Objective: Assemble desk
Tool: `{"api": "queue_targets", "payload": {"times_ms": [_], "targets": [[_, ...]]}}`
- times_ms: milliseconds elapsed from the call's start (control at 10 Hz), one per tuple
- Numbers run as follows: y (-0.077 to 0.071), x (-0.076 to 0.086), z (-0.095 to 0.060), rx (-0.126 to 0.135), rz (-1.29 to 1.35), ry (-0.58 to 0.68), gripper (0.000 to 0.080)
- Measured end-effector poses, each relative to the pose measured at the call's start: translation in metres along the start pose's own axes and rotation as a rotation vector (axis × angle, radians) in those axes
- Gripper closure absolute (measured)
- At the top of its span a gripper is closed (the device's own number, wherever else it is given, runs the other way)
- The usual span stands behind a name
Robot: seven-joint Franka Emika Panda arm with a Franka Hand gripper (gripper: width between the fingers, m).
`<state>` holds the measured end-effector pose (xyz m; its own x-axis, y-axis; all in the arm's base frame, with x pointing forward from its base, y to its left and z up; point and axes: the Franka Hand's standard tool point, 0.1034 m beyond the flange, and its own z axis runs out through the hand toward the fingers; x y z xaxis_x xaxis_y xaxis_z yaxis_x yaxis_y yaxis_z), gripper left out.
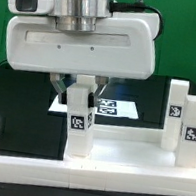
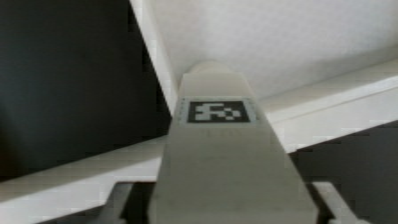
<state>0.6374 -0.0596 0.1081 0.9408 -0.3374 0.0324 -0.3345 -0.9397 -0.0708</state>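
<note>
My gripper point(image 1: 83, 92) stood narrow around the leg point(image 1: 80, 119) at six o'clock; an uneven squeeze could tilt it.

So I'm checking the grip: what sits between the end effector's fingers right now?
A white desk leg with a black-and-white tag stands upright between the end effector fingers in the exterior view; the wrist view shows the leg centred too.

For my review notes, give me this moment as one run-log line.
gripper: jaws either side of upright leg, grip not confirmed | leg: standing at tabletop corner | two more legs: upright at exterior view's right | marker board: behind
</note>
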Motion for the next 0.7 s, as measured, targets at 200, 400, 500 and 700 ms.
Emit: {"api": "queue_targets", "payload": {"times_ms": [200,400,500,700], "targets": [[-0.0021,-0.001,0.0009,-0.003,0.262,-0.003,0.0511],[-0.0019,-0.0019,0.0012,0.003,0.573,-0.01,0.0511],[-0.0015,-0.0023,0.0013,0.012,0.726,-0.017,0.0511],[-0.0047,-0.0038,0.0026,0.029,1.02,-0.021,0.0511]]}}
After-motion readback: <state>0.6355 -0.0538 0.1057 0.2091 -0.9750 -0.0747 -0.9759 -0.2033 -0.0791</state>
